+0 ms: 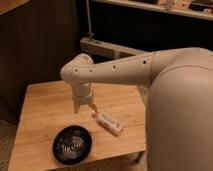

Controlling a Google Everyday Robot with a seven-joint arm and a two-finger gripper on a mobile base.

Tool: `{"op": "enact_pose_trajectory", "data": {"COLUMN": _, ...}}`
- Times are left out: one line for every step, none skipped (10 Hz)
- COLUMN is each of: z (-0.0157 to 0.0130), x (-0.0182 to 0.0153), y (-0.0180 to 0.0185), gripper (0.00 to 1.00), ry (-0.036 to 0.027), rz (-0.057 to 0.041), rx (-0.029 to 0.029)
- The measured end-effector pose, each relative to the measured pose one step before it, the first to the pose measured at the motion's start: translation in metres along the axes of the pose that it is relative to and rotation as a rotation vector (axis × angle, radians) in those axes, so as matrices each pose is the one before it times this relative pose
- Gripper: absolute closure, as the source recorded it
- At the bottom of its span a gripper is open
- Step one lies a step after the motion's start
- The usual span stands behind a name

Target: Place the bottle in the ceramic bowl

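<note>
Since the bottle lies on its side on the wooden table, outside the bowl, I judge the task as barely started: nothing is grasped, nothing lifted, nothing placed. It rests at a slant, its narrower end pointing up and left toward the gripper, its body running down and right toward the table's front edge. A pale label wraps it, but I can read no brand or writing on it.

The black bowl sits near the bottle, to the lower left by the front edge, apart from it and with nothing inside; only its pale ring lines show. It carries no mark that I can read.

My gripper hangs pointing down well above the table. As far as I can make out, its two prongs stand spread and grip nothing; whether one tip touches the bottle's end, I cannot tell.

What is left, by my reckoning, is all of it: go down to the bottle, close on it, lift it, carry it the short way to the bowl and let go.

Further out, the pale arm reaches in from the robot's bulky body at right, with a dark shelf behind. None of these shows lettering.
</note>
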Motion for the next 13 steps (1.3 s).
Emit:
{"op": "enact_pose_trajectory", "data": {"z": -0.00002, "x": -0.00001, "y": -0.00003, "gripper": 0.35, "ry": 0.0, "rz": 0.00011, "rx": -0.00004}}
{"op": "enact_pose_trajectory", "data": {"z": 0.00001, "x": 0.00001, "y": 0.00004, "gripper": 0.35, "ry": 0.00003, "rz": -0.0001, "rx": -0.00002}}
{"op": "enact_pose_trajectory", "data": {"z": 0.00001, "x": -0.00001, "y": -0.00003, "gripper": 0.35, "ry": -0.00003, "rz": 0.00002, "rx": 0.00006}}
{"op": "enact_pose_trajectory", "data": {"z": -0.00002, "x": -0.00001, "y": 0.00001, "gripper": 0.35, "ry": -0.00005, "rz": 0.00001, "rx": -0.00005}}
{"op": "enact_pose_trajectory", "data": {"z": 0.0, "x": 0.0, "y": 0.00001, "gripper": 0.35, "ry": 0.0, "rz": -0.00001, "rx": 0.0}}
{"op": "enact_pose_trajectory", "data": {"z": 0.00003, "x": 0.0, "y": -0.00001, "gripper": 0.35, "ry": 0.00006, "rz": 0.0, "rx": 0.00004}}
{"op": "enact_pose_trajectory", "data": {"z": -0.00005, "x": -0.00001, "y": 0.00004, "gripper": 0.35, "ry": -0.00012, "rz": -0.00006, "rx": -0.00007}}
{"op": "enact_pose_trajectory", "data": {"z": 0.00005, "x": 0.00001, "y": -0.00006, "gripper": 0.35, "ry": 0.00011, "rz": 0.00008, "rx": 0.00008}}
{"op": "enact_pose_trajectory", "data": {"z": -0.00003, "x": 0.0, "y": 0.00003, "gripper": 0.35, "ry": -0.00002, "rz": 0.0, "rx": -0.00004}}
{"op": "enact_pose_trajectory", "data": {"z": 0.0, "x": 0.0, "y": 0.00001, "gripper": 0.35, "ry": 0.00001, "rz": -0.00005, "rx": -0.00003}}
{"op": "enact_pose_trajectory", "data": {"z": 0.00002, "x": -0.00001, "y": -0.0001, "gripper": 0.35, "ry": -0.0001, "rz": -0.00006, "rx": -0.00002}}
{"op": "enact_pose_trajectory", "data": {"z": -0.00066, "x": 0.00036, "y": -0.00126, "gripper": 0.35, "ry": -0.00157, "rz": -0.00725, "rx": -0.0008}}
{"op": "enact_pose_trajectory", "data": {"z": -0.0038, "x": -0.0019, "y": -0.00177, "gripper": 0.35, "ry": -0.03249, "rz": -0.03955, "rx": -0.03256}}
